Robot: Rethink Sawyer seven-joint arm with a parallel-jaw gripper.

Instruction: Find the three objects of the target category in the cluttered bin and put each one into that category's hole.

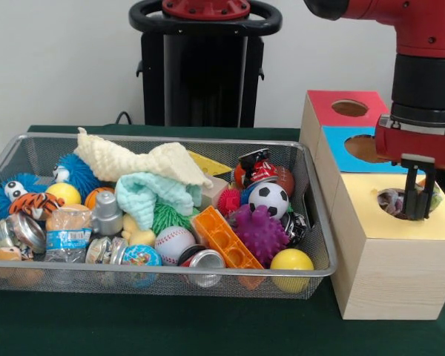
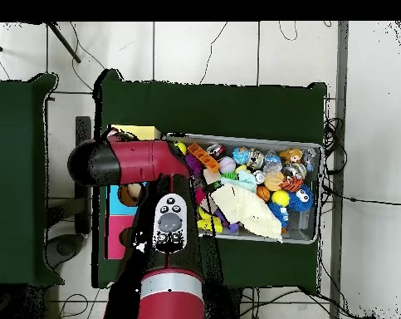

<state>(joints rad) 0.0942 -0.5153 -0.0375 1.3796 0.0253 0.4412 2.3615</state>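
The yellow box [image 1: 397, 245] sits lower right; our gripper [image 1: 419, 215], fingers unclear, hovers over the box's round hole.

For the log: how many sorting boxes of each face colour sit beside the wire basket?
Red-faced box: 1
Blue-faced box: 1
Yellow-faced box: 1, with the pincer at its round hole
Total: 3 boxes, in a row to one side of the wire basket.
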